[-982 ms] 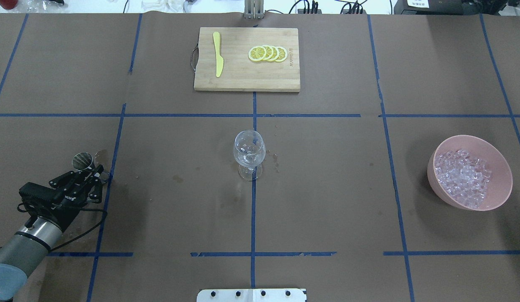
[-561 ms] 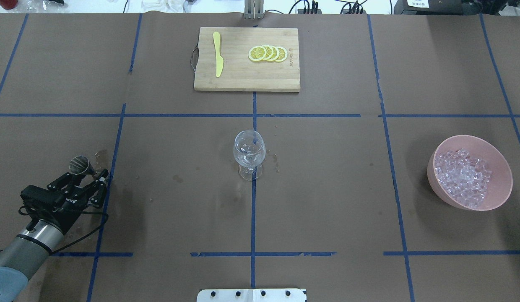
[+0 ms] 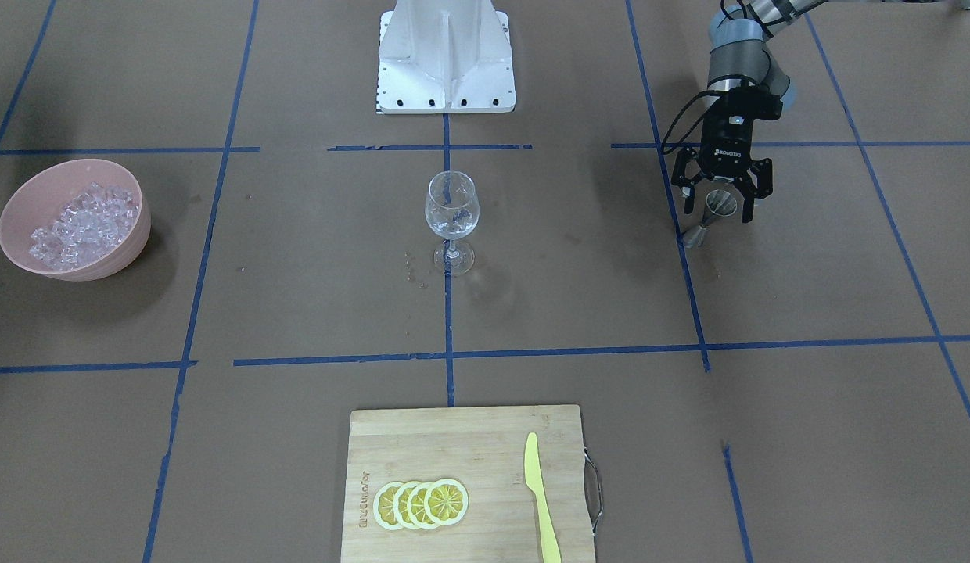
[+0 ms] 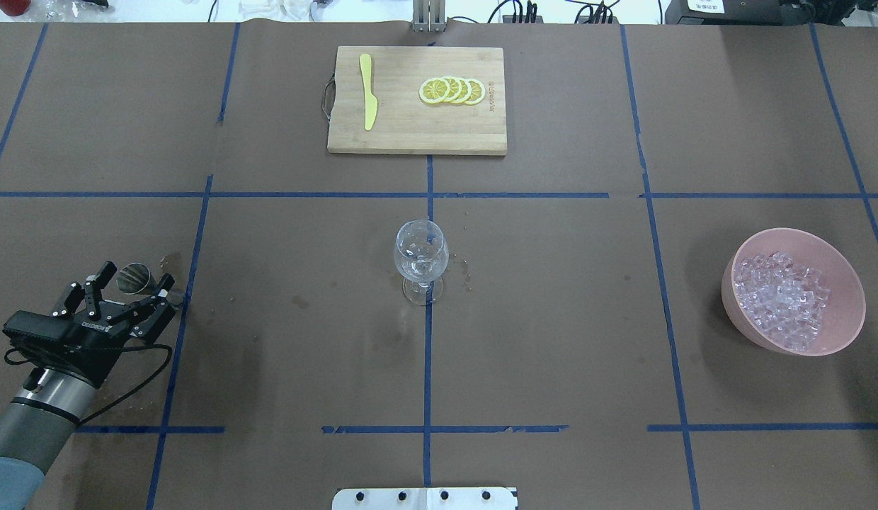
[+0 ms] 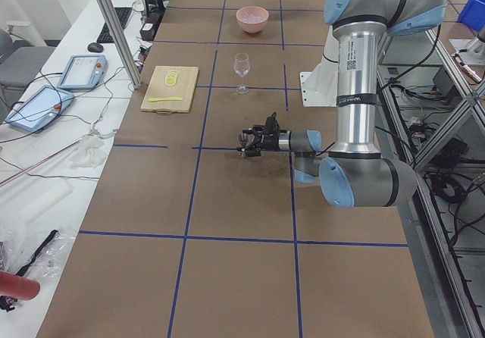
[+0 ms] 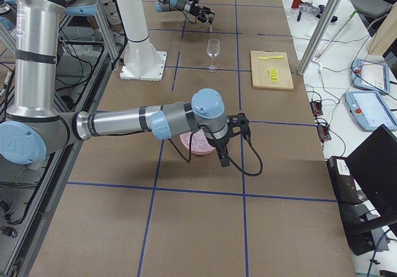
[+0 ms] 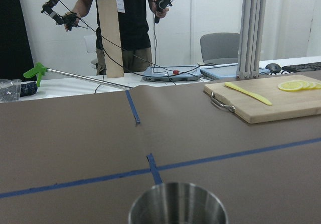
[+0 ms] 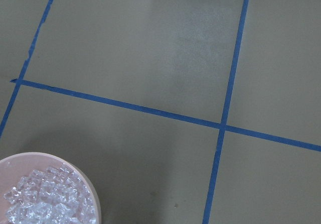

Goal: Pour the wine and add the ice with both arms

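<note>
My left gripper (image 4: 134, 282) is open, its fingers spread either side of a small steel measuring cup (image 4: 134, 278) that stands on the table at the near left. In the front view the gripper (image 3: 718, 209) straddles the cup (image 3: 712, 215). The cup's rim fills the bottom of the left wrist view (image 7: 178, 204). The wine glass (image 4: 420, 256) stands at the table's centre with a little clear wine, hard to see. Ice cubes (image 4: 782, 297) fill a pink bowl (image 4: 846, 280) at the right. My right gripper (image 6: 220, 141) hangs over that bowl; it is open.
A wooden cutting board (image 4: 411, 131) at the far centre carries lemon slices (image 4: 453, 91) and a yellow knife (image 4: 368, 92). Wet spots mark the paper near the cup and the glass. The white base block (image 3: 446, 59) stands at the robot's side.
My left gripper has opened and let go of the steel cup, which now stands free between the fingers. The wrist has risen a little.
</note>
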You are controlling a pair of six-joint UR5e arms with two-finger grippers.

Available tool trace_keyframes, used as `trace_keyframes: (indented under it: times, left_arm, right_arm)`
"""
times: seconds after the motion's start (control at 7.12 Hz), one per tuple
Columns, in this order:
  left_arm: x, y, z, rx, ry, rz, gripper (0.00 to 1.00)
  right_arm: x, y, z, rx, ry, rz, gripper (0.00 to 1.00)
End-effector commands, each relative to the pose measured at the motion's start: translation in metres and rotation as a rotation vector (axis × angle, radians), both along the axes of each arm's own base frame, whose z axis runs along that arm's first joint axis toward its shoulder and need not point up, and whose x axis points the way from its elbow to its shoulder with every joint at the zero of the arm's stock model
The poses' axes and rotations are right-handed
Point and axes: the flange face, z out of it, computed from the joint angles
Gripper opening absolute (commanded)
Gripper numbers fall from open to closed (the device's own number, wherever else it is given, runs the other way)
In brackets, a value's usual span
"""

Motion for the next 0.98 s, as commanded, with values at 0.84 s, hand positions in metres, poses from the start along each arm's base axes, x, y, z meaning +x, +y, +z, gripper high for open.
trace_keyframes:
  times: [0.84]
  left_arm:
    - [-0.098,-0.101,-0.050,0.185,-0.142,0.136,0.99]
  right_arm:
    - [0.000,-0.001,0.003,-0.006,0.000,0.000,1.00]
